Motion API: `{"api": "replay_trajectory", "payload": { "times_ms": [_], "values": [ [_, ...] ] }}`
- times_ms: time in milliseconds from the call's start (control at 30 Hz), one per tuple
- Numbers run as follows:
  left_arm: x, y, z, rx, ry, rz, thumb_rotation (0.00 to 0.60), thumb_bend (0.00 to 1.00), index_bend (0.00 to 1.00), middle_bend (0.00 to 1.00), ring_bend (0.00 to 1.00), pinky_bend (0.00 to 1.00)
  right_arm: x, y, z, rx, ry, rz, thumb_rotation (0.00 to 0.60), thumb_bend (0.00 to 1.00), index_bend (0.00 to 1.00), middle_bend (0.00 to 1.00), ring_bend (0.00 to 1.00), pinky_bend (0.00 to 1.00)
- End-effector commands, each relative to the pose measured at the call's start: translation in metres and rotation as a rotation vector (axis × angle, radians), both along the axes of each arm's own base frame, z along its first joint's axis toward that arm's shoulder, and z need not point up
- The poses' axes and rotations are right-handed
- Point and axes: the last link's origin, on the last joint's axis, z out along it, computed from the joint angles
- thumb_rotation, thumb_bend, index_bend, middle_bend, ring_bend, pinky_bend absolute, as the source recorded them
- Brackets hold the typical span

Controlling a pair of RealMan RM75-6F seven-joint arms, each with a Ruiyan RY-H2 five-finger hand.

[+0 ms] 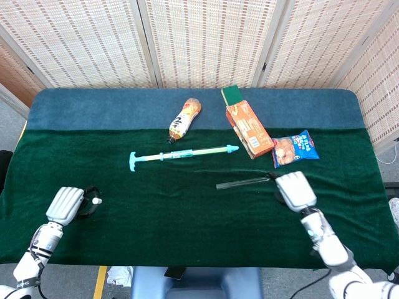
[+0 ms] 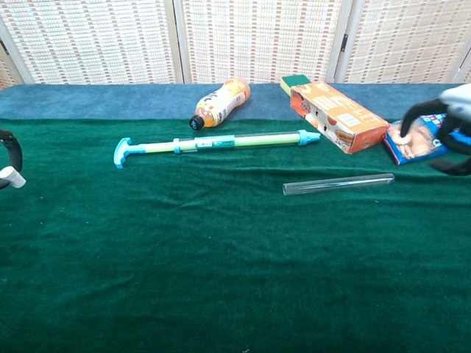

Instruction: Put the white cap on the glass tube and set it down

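White cap (image 2: 10,175) clearest at chest view's edge

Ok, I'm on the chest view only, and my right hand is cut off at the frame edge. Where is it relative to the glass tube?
Observer: In the head view the right hand is just beyond the glass tube's right end, back of the hand up, not around it.
Operator: And the left? I see only fingertips.
Observer: The whole left hand shows far to the tube's left, with the white cap pinched at its fingertips.
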Motion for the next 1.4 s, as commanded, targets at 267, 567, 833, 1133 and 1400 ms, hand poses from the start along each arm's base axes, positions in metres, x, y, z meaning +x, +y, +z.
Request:
{"api": "replay_trajectory", "payload": {
  "times_ms": [267,567,833,1133,1400],
  "values": [
    [-0.006,-0.003,-0.001,-0.011,0.006,0.026,0.6,0.46,0.56,0.99,0.89,0.83,0.02,-0.041,-0.056,0.078,0.111,0.038,0.6,0.41,0.34,0.9,1.0,1.0],
    [-0.01,-0.004,-0.003,-0.019,0.012,0.045,0.6,0.46,0.56,0.99,0.89,0.83,0.02,-0.055,-0.083,0.097,0.128,0.023,0.6,0.41,0.39,0.91,1.0,1.0],
    [-0.013,-0.003,-0.005,-0.023,0.013,0.055,0.6,0.46,0.56,0.99,0.89,0.83,0.022,-0.061,-0.097,0.103,0.143,0.022,0.6,0.41,0.42,0.91,1.0,1.0],
    [-0.017,-0.003,-0.005,-0.022,0.01,0.062,0.6,0.46,0.56,0.99,0.89,0.83,0.023,-0.064,-0.102,0.103,0.157,0.02,0.6,0.41,0.49,0.91,1.0,1.0],
    [-0.014,0.001,0.002,0.014,-0.031,0.051,0.6,0.46,0.57,0.99,0.89,0.83,0.026,-0.065,-0.105,0.094,0.142,0.015,0.6,0.41,0.62,0.92,1.0,1.0]
  ]
}}
